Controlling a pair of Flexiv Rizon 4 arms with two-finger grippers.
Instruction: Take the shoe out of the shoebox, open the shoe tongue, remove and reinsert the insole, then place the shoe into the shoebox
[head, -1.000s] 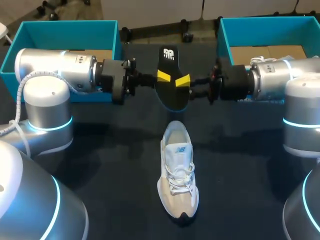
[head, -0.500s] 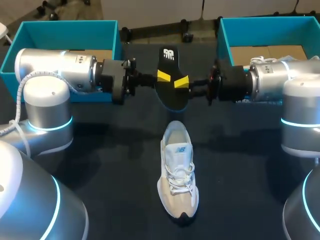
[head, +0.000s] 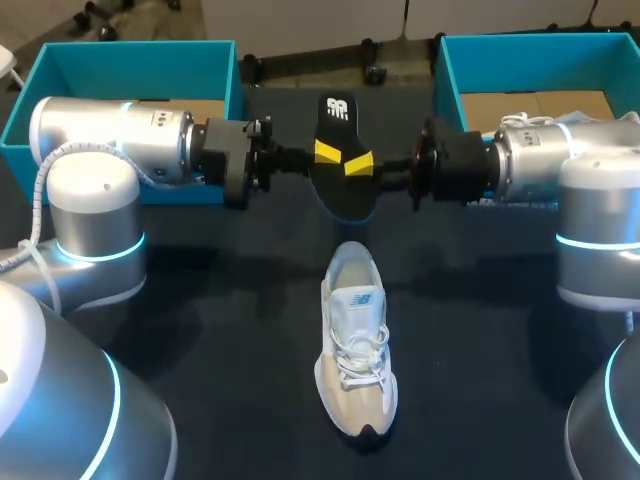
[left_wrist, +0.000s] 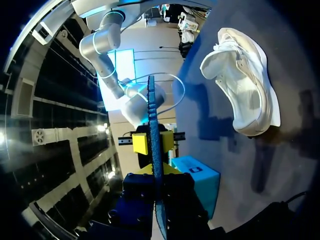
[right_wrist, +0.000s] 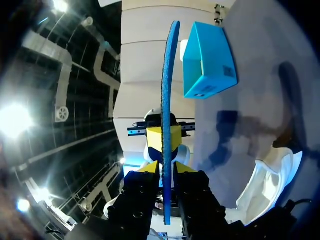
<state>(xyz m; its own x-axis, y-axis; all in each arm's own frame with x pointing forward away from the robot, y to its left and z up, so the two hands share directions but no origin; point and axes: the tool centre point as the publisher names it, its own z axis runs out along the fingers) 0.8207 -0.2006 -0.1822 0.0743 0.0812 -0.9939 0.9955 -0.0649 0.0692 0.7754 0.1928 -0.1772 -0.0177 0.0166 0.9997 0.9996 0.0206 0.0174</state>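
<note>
left fingers (head: 328, 152): pinching insole (head: 348, 200) | right fingers (head: 360, 165): pinching its opposite edge | shoe (head: 356, 345): on table (head: 200, 330) beneath

Soft light from above fell on the dark table (head: 200, 330), laying faint shadows beside the shoe (head: 355, 345) and under both arms, a pale sheen on the left arm (head: 110, 135) and right arm (head: 540, 160), and hard glare overhead in the right wrist view.

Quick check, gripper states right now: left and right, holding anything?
Left gripper: shut on the insole.
Right gripper: shut on the same insole, from the opposite side.
</note>
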